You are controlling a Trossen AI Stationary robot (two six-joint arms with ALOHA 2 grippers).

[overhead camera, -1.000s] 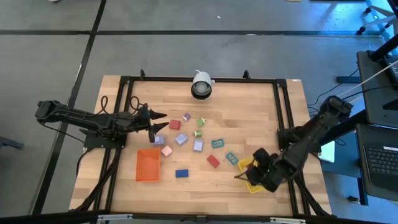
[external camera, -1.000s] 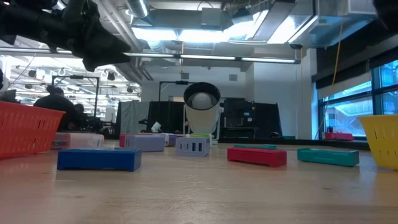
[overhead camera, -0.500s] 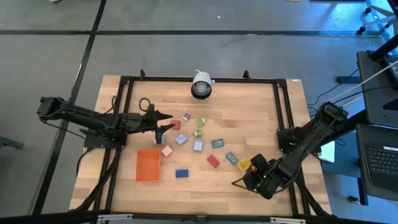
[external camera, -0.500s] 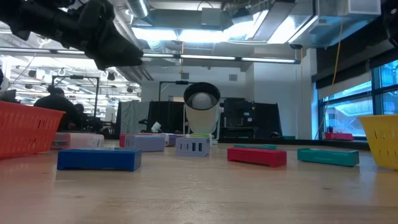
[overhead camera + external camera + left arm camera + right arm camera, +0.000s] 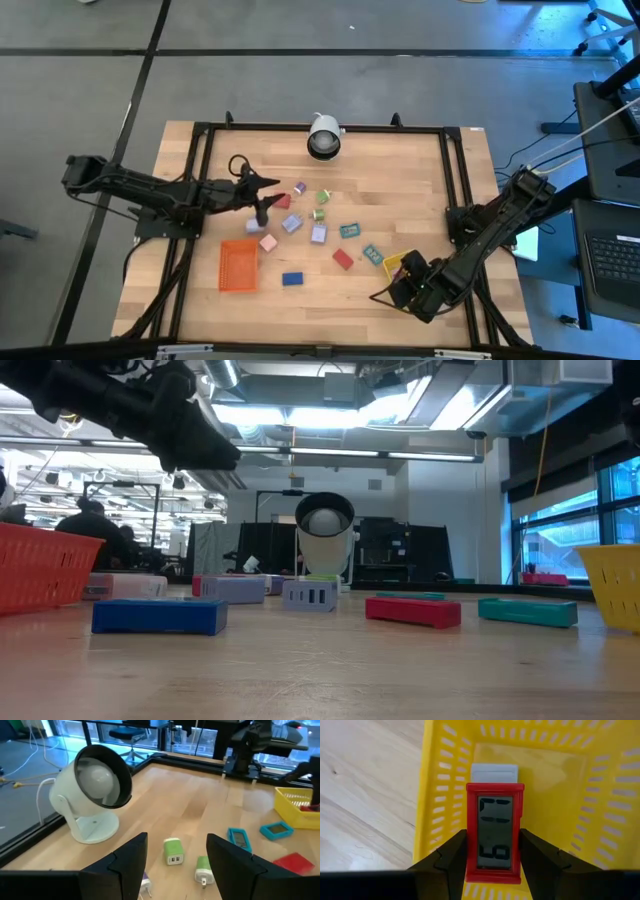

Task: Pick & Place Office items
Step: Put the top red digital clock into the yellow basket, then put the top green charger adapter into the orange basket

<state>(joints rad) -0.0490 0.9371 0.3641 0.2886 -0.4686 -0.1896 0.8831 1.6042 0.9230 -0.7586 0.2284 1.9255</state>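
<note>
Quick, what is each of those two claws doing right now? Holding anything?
Left gripper: open, empty, above the scattered pieces.
Right gripper: shut on the red clock, over the yellow tray.

Two trays: one orange tray (image 5: 238, 265), one yellow tray (image 5: 445, 815). About ten small office items (image 5: 318, 234) lie loose on the table (image 5: 400, 180). One white lamp (image 5: 323, 137).

Yellow tray (image 5: 440, 785) is showing slotted lattice walls, holding a red-framed clock (image 5: 495, 832) with dark digits on grey. Orange tray (image 5: 238, 265) is sitting bright against pale striped wood table (image 5: 400, 180).
</note>
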